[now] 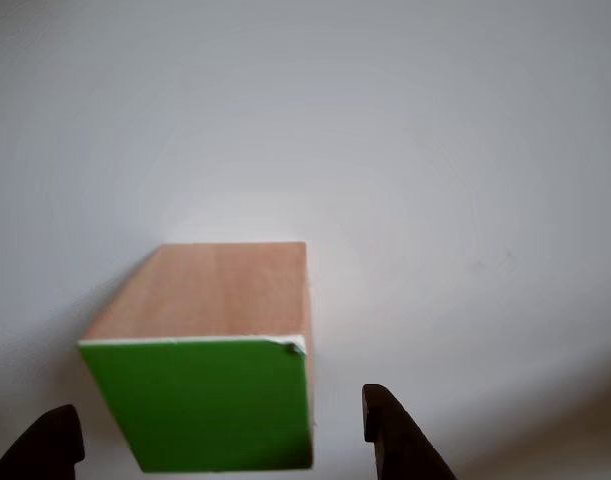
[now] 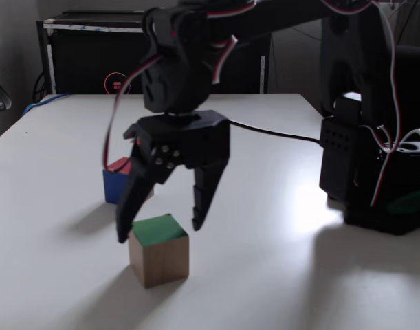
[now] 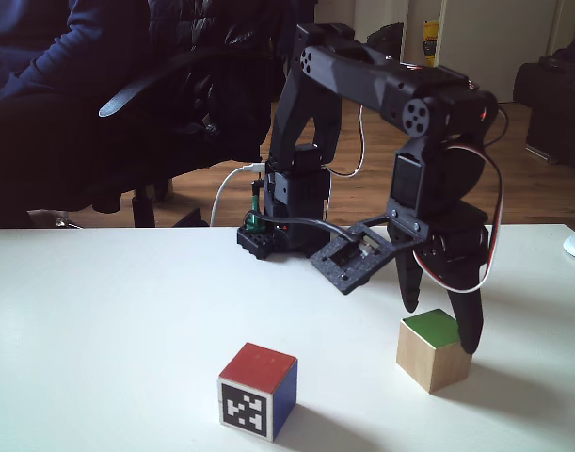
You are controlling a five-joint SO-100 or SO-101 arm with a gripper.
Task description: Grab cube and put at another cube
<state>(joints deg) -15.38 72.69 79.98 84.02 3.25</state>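
I am black all over, matte printed plastic from my base (image 3: 279, 212) up to my gripper (image 2: 163, 230). My two fingers are long, flat and taper to blunt tips (image 1: 385, 410). Small silver screw heads sit in a cluster on my gripper's housing (image 2: 166, 155). Red, white and black wires (image 2: 220, 51) loop loosely along my joints. A round servo horn with a ring of holes (image 3: 417, 115) marks my elbow. A white cable (image 3: 226, 188) plugs into my base.

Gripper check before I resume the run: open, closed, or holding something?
Gripper: open, jaws spread on either side of the green-faced cube, which sits on the table; nothing held.
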